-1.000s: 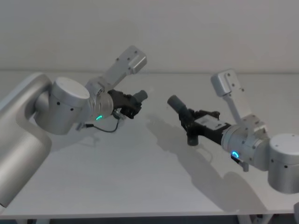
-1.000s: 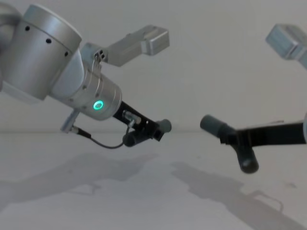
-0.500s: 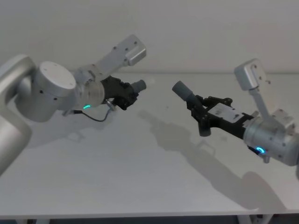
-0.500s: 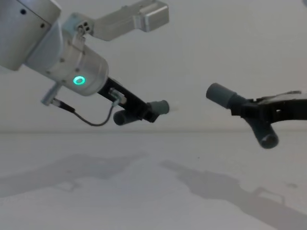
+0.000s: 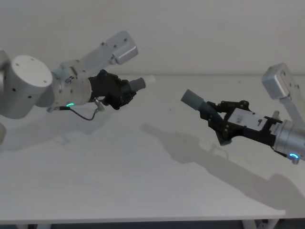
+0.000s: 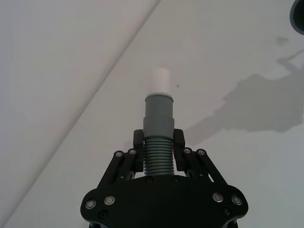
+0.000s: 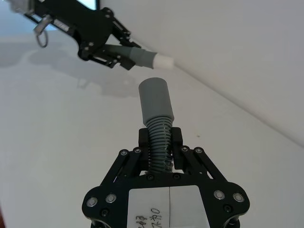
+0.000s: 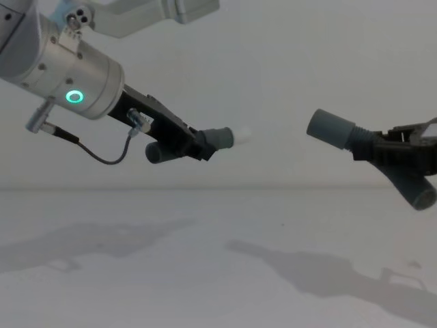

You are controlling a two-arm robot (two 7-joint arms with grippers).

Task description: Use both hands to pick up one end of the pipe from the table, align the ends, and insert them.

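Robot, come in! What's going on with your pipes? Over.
Left black parallel-jaw gripper shut on white-tipped dark grey ribbed pipe piece. Right black gripper shut on plain-collared grey ribbed piece. Collars facing, apart, above white table. Nothing between.

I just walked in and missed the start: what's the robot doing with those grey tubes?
The left end effector holds the pipe piece with the white tip; the right end effector holds the other piece. Both are raised above the table, collars facing each other across a gap, not yet inserted.
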